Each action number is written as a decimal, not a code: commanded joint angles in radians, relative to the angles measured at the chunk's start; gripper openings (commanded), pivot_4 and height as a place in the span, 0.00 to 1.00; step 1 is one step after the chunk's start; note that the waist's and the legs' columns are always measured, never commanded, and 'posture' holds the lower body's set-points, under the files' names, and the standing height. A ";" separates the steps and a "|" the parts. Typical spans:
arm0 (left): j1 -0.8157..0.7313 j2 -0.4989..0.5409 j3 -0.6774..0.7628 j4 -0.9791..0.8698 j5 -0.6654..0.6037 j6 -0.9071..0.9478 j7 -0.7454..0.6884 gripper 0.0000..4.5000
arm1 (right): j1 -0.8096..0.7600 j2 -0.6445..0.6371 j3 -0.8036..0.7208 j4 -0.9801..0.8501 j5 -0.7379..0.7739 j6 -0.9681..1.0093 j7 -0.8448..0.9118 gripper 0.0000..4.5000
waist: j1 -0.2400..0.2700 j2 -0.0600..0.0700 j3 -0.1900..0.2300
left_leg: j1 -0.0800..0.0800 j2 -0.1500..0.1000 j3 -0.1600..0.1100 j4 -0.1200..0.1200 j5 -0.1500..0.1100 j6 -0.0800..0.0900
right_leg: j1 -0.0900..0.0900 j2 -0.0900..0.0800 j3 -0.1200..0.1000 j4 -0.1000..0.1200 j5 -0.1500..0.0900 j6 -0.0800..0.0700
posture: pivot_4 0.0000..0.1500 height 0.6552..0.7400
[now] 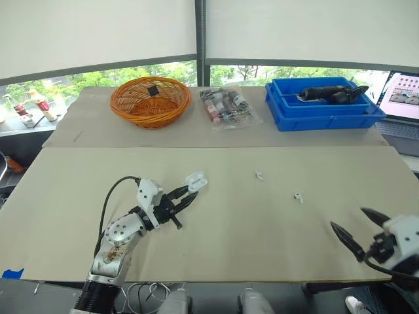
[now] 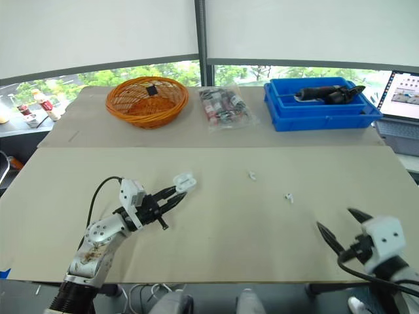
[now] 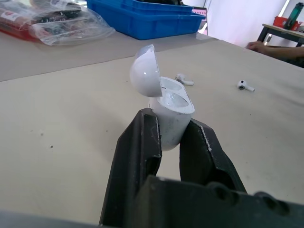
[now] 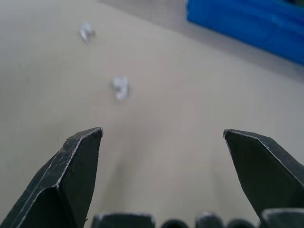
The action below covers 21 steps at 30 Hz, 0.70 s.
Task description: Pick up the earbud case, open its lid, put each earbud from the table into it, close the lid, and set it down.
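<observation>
My left gripper is shut on the white earbud case, holding it just above the tan table left of centre. In the left wrist view the case has its lid swung open and both sockets look empty. Two white earbuds lie on the table: one near the middle, the other further right. In the left wrist view these earbuds lie beyond the case. My right gripper hovers open near the front right edge, with the nearer earbud ahead of its fingers.
Along the back of the table stand an orange wicker basket, a clear bag of small items and a blue bin holding a dark tool. A laptop sits at the far right.
</observation>
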 commanded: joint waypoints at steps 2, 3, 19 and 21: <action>-0.010 -0.002 0.001 -0.040 -0.005 0.008 0.006 0.12 | -0.174 -0.030 0.175 -0.119 -0.031 0.215 -0.103 1.00 | 0.000 0.000 0.000 | 0.000 0.000 0.000 0.000 0.000 0.000 | 0.000 0.000 -0.001 0.000 0.000 0.000 | 1.00 1.00; -0.011 -0.003 0.000 -0.042 -0.004 0.010 0.006 0.12 | -0.246 -0.025 0.238 -0.125 -0.053 0.295 -0.143 1.00 | 0.001 0.000 0.000 | 0.000 0.000 0.000 0.000 0.000 0.000 | 0.000 0.000 -0.001 0.000 0.000 0.000 | 1.00 1.00; -0.003 -0.008 -0.020 -0.059 0.001 0.021 0.008 0.12 | -0.852 0.103 0.587 0.503 -0.199 0.353 -0.136 1.00 | -0.001 0.000 0.000 | -0.003 -0.001 0.000 0.001 0.000 0.000 | -0.003 -0.001 -0.002 0.000 0.000 0.000 | 1.00 1.00; -0.001 -0.007 -0.021 -0.063 0.002 0.022 0.008 0.12 | -0.894 0.113 0.591 0.597 -0.211 0.312 -0.121 1.00 | -0.002 0.000 0.000 | -0.003 -0.001 0.000 0.001 0.000 0.000 | -0.003 -0.001 -0.002 0.001 0.000 0.000 | 1.00 1.00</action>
